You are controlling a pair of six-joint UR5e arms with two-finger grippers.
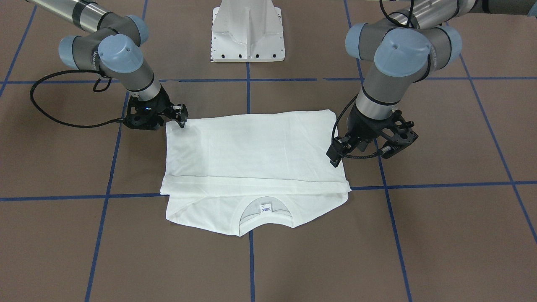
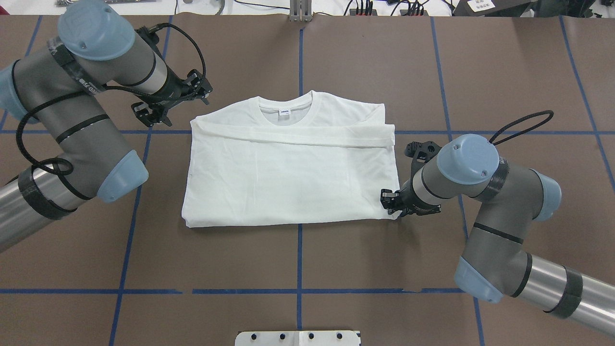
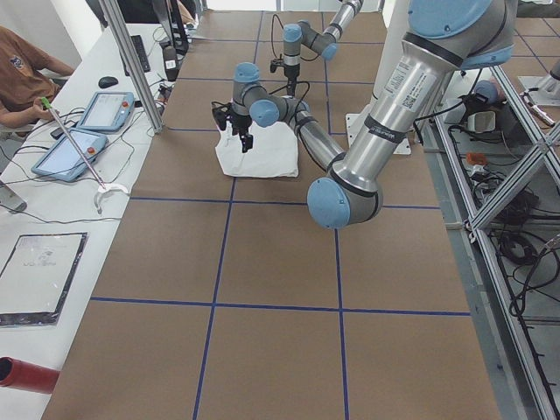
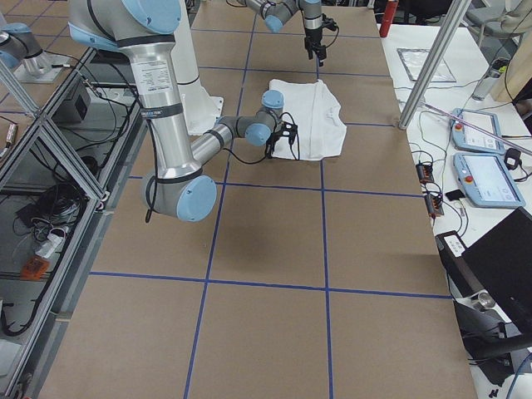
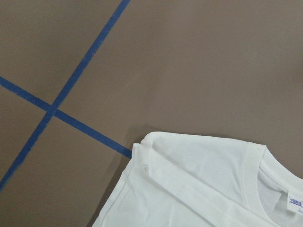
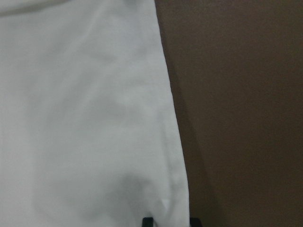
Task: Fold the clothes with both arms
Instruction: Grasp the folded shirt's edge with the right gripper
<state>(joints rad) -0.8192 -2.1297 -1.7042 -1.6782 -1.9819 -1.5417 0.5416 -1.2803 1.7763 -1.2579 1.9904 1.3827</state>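
Observation:
The white T-shirt [image 1: 251, 151] lies folded flat in the middle of the brown table, plain side up, and also shows in the overhead view [image 2: 288, 178]. Its ribbed collar [image 1: 265, 209] with the small label points away from me. My right gripper [image 1: 181, 116] is low at the shirt's near corner [image 2: 390, 203], with its jaws apart. In its wrist view the shirt's edge [image 6: 170, 142] runs between the fingertips. My left gripper [image 1: 337, 153] hangs open above the table beside the shirt's collar-side edge [image 2: 202, 89], apart from the cloth. Its wrist view shows the shoulder corner [image 5: 151, 151] from above.
The white pedestal base [image 1: 247, 33] stands on my side of the table. Blue tape lines [image 2: 300, 259] cross the brown surface. Black cables loop off both wrists [image 1: 63, 119]. An operators' bench with tablets [image 3: 87, 122] lies past the table's far edge.

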